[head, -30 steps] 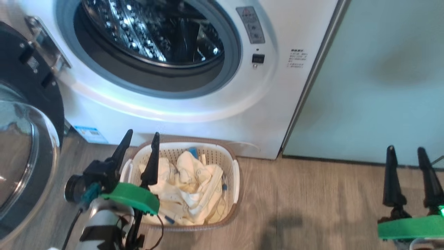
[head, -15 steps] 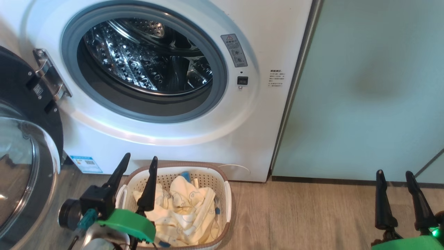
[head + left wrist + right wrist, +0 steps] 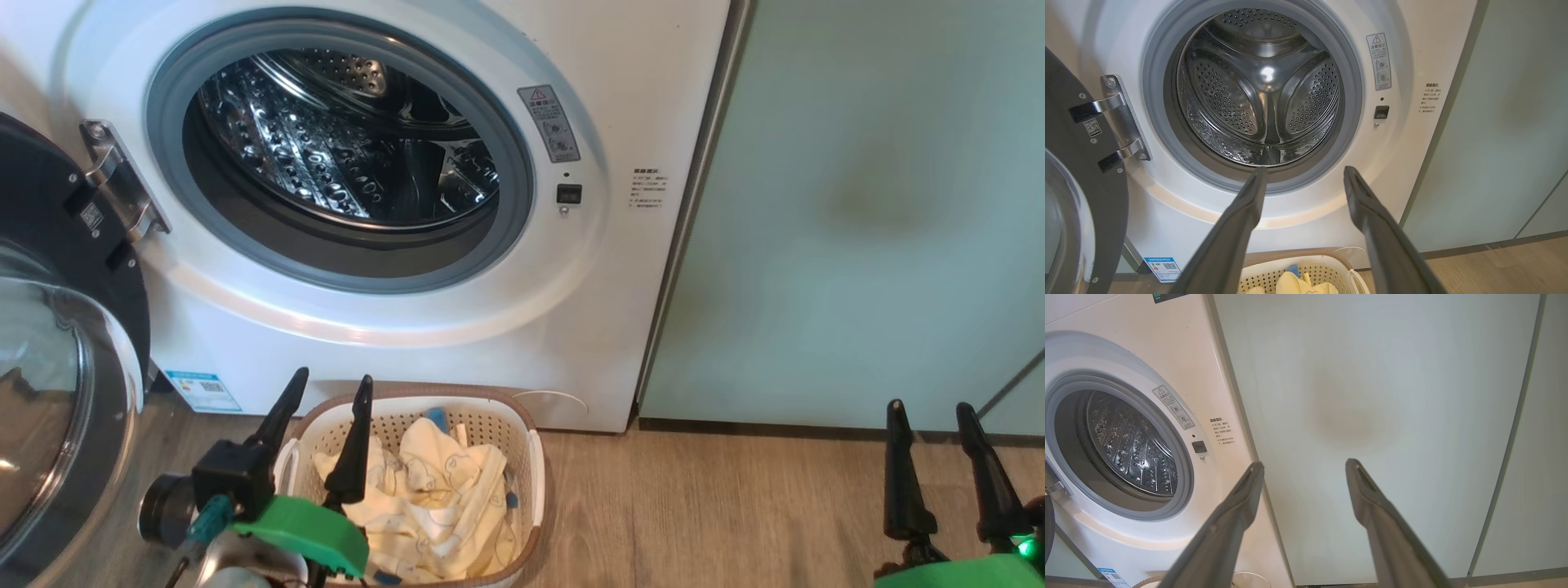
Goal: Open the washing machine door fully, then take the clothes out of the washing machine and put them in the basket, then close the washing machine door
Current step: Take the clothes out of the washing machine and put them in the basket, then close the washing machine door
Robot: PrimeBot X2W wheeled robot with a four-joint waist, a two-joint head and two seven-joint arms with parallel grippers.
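- Wood-look floor (image 3: 694,506) underfoot, with a pale green cabinet panel (image 3: 857,204) at 3 o'clock of the washing machine (image 3: 620,343)
- Shifted over the last second: the whole head view, now taking in more of the steel drum (image 3: 343,155) and setting the basket (image 3: 457,393) lower in frame; read as the camera lifting, not as anything moving on the floor
- Unchanged through that second: the left claw (image 3: 333,377) and the right claw (image 3: 929,406), both spread wide and gripping nothing, and the clothes (image 3: 441,490) heaped inside the basket
- Looks bare inside the drum from the left wrist view, so probably done with the unloading; only shutting the washing machine door (image 3: 49,212) seems left
- Swung fully out at 9 o'clock of the drum opening, glass bowl bulging toward the room
- For the left claw: above the basket's left side, clothes at about 4 o'clock of its tips and lower down, no touch apparent; door rim at 9 o'clock, near yet untouched
- For the right claw: well apart at 3 o'clock, before the cabinet panel
- Likely needed next: a reach toward 9 o'clock, round the outside of the door rim, then a push toward the latch slot (image 3: 569,193) at 3 o'clock of the opening
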